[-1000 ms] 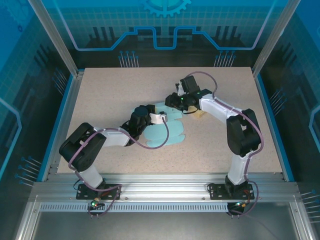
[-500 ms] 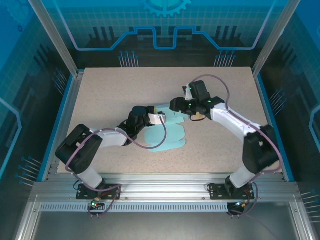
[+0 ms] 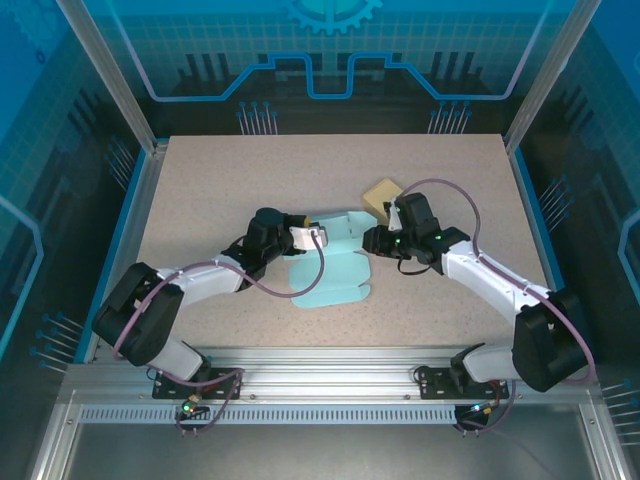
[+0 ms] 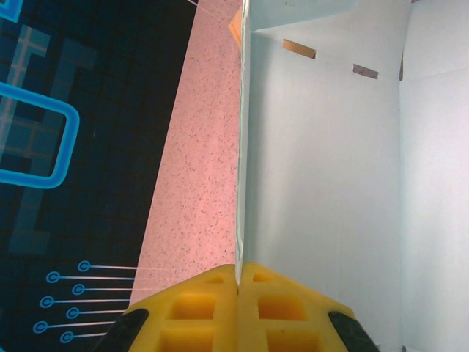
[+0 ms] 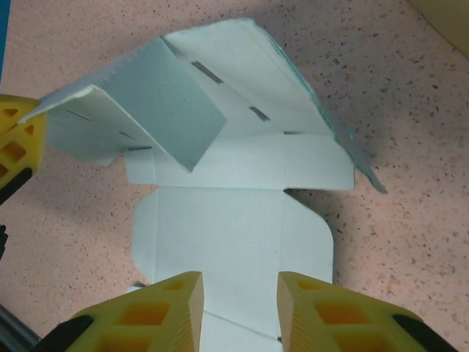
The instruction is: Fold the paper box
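The light blue paper box (image 3: pixel 335 268) lies partly unfolded on the table, with one flap raised at its far left. My left gripper (image 3: pixel 308 237) is shut on the edge of that raised flap; in the left wrist view its yellow fingers (image 4: pixel 212 308) pinch the thin paper edge (image 4: pixel 240 183). My right gripper (image 3: pixel 368 240) hovers open at the box's right side. In the right wrist view its fingertips (image 5: pixel 176 304) stand apart above a flat panel of the box (image 5: pixel 234 227), with nothing between them.
A tan block (image 3: pixel 382 194) sits on the table just beyond the right gripper, also at the corner of the right wrist view (image 5: pixel 447 15). The left gripper's yellow finger (image 5: pixel 15 143) shows at the left edge there. Speckled tabletop (image 3: pixel 220 180) surrounds the box.
The right arm has drawn back to the right, off the box, uncovering the tan block. The left gripper kept its hold on the flap and shifted slightly; the box slid with it.
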